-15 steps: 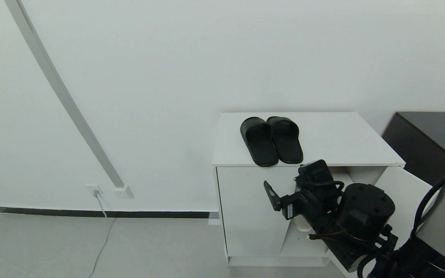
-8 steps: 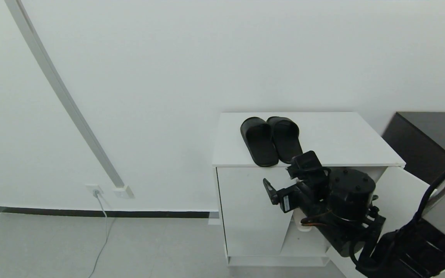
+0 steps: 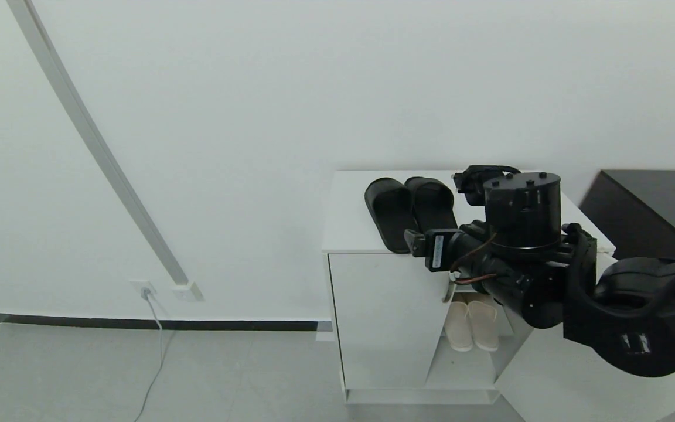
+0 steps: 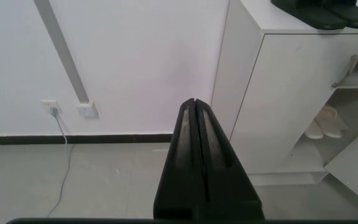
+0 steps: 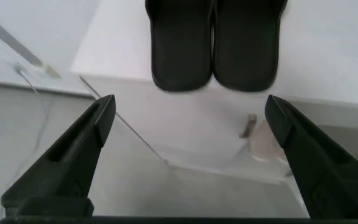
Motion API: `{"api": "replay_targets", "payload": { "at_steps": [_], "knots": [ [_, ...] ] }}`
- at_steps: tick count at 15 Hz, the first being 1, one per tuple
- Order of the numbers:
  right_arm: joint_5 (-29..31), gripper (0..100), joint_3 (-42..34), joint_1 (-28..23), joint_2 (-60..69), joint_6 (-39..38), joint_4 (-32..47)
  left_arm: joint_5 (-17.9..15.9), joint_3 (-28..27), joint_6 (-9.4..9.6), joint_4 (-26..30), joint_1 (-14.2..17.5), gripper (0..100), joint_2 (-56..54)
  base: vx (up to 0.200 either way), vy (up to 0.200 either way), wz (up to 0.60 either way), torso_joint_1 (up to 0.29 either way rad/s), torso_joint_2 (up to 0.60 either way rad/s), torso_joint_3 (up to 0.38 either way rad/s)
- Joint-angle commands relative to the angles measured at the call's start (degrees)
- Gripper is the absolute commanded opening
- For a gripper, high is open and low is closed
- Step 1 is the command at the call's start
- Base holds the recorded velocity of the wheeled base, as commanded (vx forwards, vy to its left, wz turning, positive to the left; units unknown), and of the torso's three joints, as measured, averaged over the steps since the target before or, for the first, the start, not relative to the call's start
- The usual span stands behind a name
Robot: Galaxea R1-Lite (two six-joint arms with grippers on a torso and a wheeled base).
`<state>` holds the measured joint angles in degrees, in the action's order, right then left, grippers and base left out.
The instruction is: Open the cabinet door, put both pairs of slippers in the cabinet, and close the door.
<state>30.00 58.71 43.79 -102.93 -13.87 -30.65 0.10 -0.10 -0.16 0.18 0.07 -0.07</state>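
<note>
Status: right gripper (image 5: 189, 102) is spread wide with nothing in it, level with the front edge of the white two-door cabinet (image 3: 346, 217) and facing the pair of black rubber slide slippers (image 3: 411, 214). That pair sits on the cabinet top, side by side and touching, with the heel ends right at the front edge. Left gripper (image 4: 194, 102) is pressed fully closed and empty, off to the left side of the cabinet and apart from it.

Right-hand door (image 3: 548, 387) is swung open, and the pair of cream slippers (image 3: 471, 325) is on a shelf inside. So by my read the black pair is the step in hand.

How I'd do it:
- Centre the spread on the seam between the two slippers and come in over the heel ends.
- Pinch across both outer sides so they lift as one.
- Soft rubber — squeeze enough that the inner edges lock together, or one may drop out.
- Fingers look barely wider than the pair, so square up before advancing. A skewed approach could shove a slipper back across the top.
- Lift clear of the edge before swinging down.
- Mind the open door and the closed left-hand door (image 3: 381, 316) on the way to the shelf.
</note>
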Motion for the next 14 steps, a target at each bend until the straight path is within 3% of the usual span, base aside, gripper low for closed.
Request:
{"api": "replay_targets", "payload": {
  "at_steps": [1, 4, 11, 14],
  "knots": [
    [0.1, 100, -1.4, 0.1, -0.9, 0.9, -2.8, 0.0, 0.0, -0.02, 0.0, 0.0, 0, 0.1, 0.0, 0.0, 0.0, 0.0, 0.0, 0.0],
    [0.1, 100, -2.6, -0.2, -1.6, 2.5, -4.9, 0.0, 0.0, -0.02, 0.0, 0.0, 0, 0.1, 0.0, 0.0, 0.0, 0.0, 0.0, 0.0],
    [0.1, 100, -3.3, -1.5, -5.0, 2.9, -7.3, -0.1, 0.0, -0.02, 0.0, 0.0, 0, 0.1, 0.2, 0.0, 0.0, 0.004, 0.0, 0.003],
    [0.0, 100, -3.5, -2.5, -9.5, 3.4, -13.0, -0.1, 0.0, -0.02, 0.0, 0.0, 0, 0.1, 0.133, 0.0, 0.0, -0.002, 0.0, 0.002]
  ]
}}
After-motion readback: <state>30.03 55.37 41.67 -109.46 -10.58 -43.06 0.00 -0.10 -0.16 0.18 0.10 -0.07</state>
